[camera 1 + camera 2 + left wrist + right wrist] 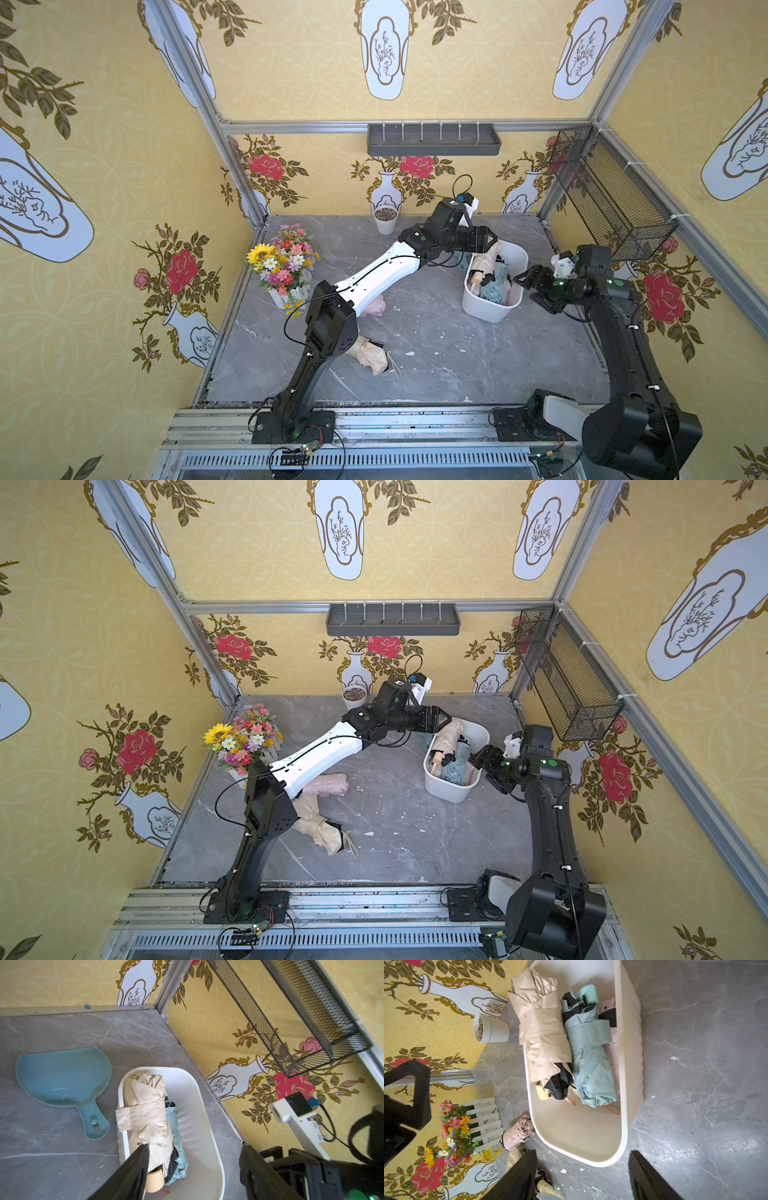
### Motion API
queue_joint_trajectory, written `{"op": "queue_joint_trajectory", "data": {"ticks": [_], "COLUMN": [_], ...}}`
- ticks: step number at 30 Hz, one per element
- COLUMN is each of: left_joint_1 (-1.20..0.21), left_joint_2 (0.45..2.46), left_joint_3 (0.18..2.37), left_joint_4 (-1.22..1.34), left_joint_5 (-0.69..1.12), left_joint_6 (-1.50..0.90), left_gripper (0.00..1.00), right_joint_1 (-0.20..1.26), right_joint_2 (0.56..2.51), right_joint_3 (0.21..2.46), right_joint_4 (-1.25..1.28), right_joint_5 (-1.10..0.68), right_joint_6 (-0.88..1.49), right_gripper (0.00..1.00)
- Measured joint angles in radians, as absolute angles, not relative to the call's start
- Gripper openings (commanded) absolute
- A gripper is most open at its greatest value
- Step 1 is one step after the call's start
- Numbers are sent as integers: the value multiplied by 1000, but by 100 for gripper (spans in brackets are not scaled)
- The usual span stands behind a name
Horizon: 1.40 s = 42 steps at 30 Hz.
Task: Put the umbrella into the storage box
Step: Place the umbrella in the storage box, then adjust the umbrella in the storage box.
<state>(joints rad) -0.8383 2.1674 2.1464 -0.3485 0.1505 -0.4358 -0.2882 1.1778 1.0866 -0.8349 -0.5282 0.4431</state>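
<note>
Release looks done: left pincer [196, 1147] spread above the beige folded fabric umbrella [145, 1109], which lies in the deep white plastic storage box [193, 1126] beneath. Right pincer [583, 1152] spread, empty. Next: lift clear.

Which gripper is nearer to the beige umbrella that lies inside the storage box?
Left. The left gripper hangs over the beige umbrella; the right gripper is by the opposite rim of the storage box.

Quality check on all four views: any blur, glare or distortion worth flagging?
Both top views: sharp, evenly lit, wide-angle stretch toward the corners. Left wrist view: storage box crisp, left claw soft close up, mesh basket slightly soft. Right wrist view: right claw blurred, pale sheen on the tabletop.
</note>
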Motion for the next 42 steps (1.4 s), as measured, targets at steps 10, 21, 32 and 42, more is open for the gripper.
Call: {"op": "queue_joint_trajectory", "data": {"ticks": [10,21,32,42], "left_joint_1": [-838,-838,-837,-837], "left_joint_2": [1975,1859,1908,1916], "left_joint_3": [1872,1670,1664,1664], "left_joint_4": [-472,-465,-459,-424], "left_joint_5": [64,23,48,69], "left_joint_6": [-480,-510,-532,-545], "left_gripper": [73,73,69,68], "right_joint_1": [-206,-153,-61,-39], "right_joint_2": [1331,1512,1654,1606], "right_joint_3": [1193,1268,1351,1296], "right_joint_4": [-785,-784,-789,-785], "right_joint_5": [-492,-371,-279,-182], "right_joint_6": [441,445,477,547], "right_gripper": [58,55,57,55]}}
